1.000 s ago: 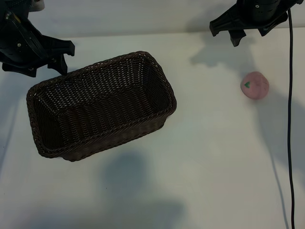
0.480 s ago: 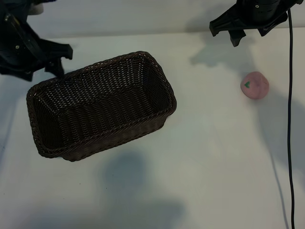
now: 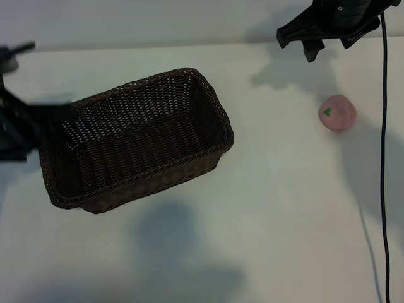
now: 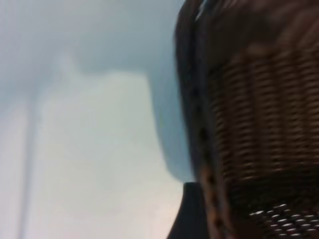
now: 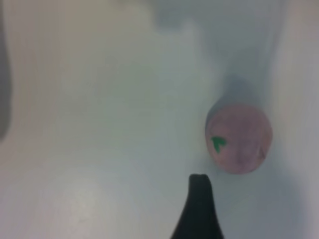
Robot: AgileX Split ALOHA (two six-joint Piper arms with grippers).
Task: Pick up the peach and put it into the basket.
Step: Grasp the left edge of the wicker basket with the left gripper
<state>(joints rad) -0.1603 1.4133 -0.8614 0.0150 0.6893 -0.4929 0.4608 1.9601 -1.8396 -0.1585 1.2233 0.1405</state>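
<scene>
Approach step: the right gripper [image 3: 314, 49], jaws wide and empty, hovers at the peach's [image 3: 338, 113] eleven o'clock; the basket [image 3: 136, 140] lies at its nine o'clock. Next: descend and close.

Plain white table [image 3: 265, 221] under soft light, with blurred grey shadows.

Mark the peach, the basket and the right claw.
peach [image 3: 337, 113], exterior view, middle of the fruit.
basket [image 3: 211, 95], exterior view, braided rim at the far right corner.
right claw [image 3: 310, 47], exterior view, between its open fingertips.
</scene>
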